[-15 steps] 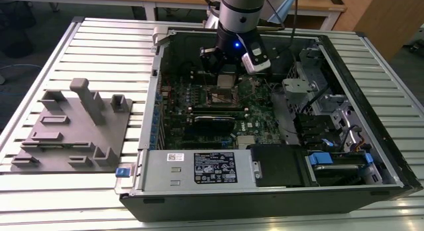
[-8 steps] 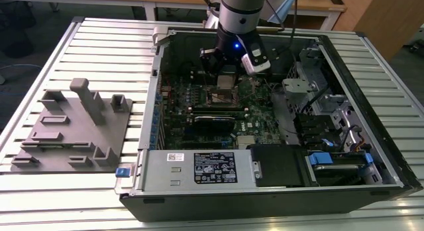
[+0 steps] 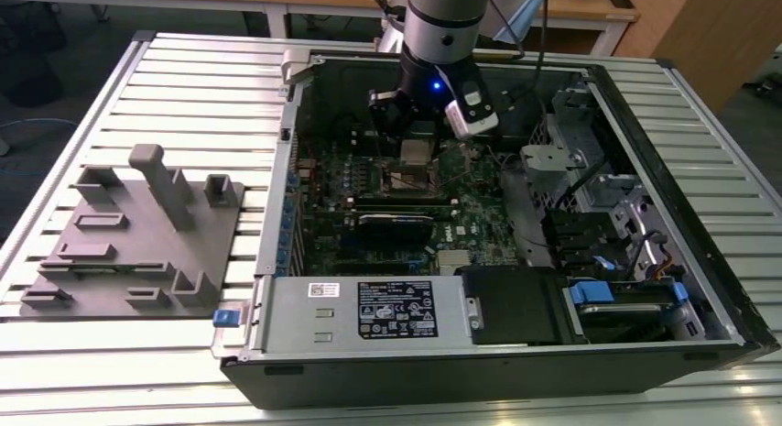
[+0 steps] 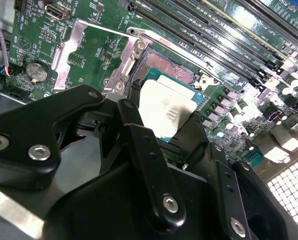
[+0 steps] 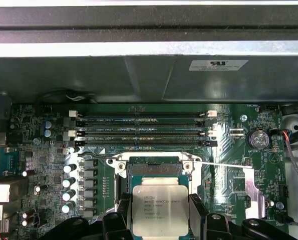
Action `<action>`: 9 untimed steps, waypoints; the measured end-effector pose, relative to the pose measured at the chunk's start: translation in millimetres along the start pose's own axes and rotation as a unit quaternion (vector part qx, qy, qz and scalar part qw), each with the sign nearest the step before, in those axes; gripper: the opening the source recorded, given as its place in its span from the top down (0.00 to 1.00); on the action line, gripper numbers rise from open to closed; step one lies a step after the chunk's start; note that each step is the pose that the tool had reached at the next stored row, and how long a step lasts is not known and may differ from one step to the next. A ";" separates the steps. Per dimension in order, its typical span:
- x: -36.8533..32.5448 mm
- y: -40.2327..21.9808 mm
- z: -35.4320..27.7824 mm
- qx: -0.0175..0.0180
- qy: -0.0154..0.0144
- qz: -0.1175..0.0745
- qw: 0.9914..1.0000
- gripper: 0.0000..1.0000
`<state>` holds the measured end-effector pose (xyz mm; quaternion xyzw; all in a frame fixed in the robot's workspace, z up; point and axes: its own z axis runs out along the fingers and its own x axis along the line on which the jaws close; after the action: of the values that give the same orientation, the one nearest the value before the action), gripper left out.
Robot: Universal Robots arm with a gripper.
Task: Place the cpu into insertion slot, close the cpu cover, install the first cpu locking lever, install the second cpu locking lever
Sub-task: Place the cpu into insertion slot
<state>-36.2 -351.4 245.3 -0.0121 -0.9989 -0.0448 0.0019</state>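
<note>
My gripper is shut on the cpu, a flat silver square pinched between two black fingers. In the second wrist view the cpu hangs over the near part of the insertion slot, whose far half shows bare; I cannot tell whether they touch. The insertion slot lies just beyond the chip on the green board. The cpu cover is swung open and lies beside the socket. A thin wire locking lever runs along the socket's edge. In the exterior view the gripper is low inside the case.
Long black memory slots lie past the socket, and the case wall rises behind them. A coin battery sits to one side. In the exterior view a grey labelled box fills the case front, and a grey fixture plate lies at the exterior view's left.
</note>
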 end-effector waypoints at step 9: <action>0.0 0.0 0.3 0.000 0.000 0.001 1.000 0.46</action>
<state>-36.2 -351.4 245.1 -0.0129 -0.9989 -0.0448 0.0019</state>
